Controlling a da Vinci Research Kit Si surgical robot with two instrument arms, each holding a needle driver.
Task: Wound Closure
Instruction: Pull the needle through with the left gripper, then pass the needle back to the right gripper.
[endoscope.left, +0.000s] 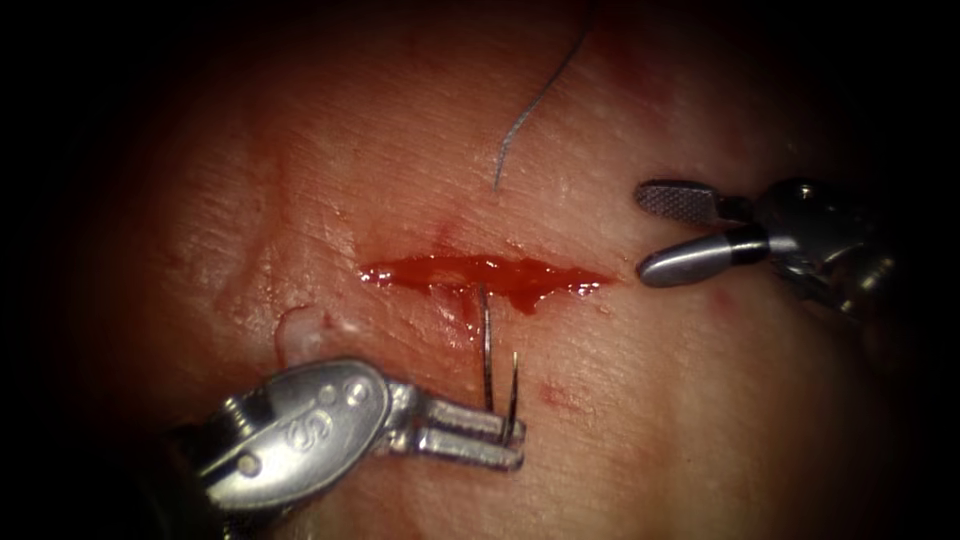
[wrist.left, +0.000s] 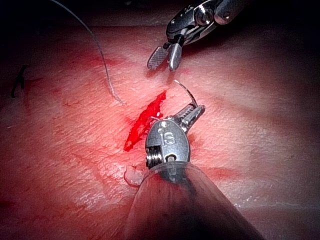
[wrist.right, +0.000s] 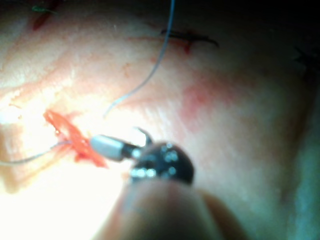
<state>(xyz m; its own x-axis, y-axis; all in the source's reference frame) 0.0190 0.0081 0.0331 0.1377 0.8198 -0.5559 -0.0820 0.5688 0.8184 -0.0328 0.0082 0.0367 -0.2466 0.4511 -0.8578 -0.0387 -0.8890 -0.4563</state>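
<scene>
Left tool's (endoscope.left: 505, 440) closed jaws grip the needle (endoscope.left: 487, 350) below the cut (endoscope.left: 485, 272).

Endoscope looks down from the front; both wrist views sit close, sharing the cut (endoscope.left: 485, 272).

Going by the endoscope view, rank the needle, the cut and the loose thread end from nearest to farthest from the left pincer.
1. Needle: held in the left pincer, below the cut.
2. Cut: above the pincer, mid-tissue.
3. Loose thread end: beyond the cut, above it.
</scene>
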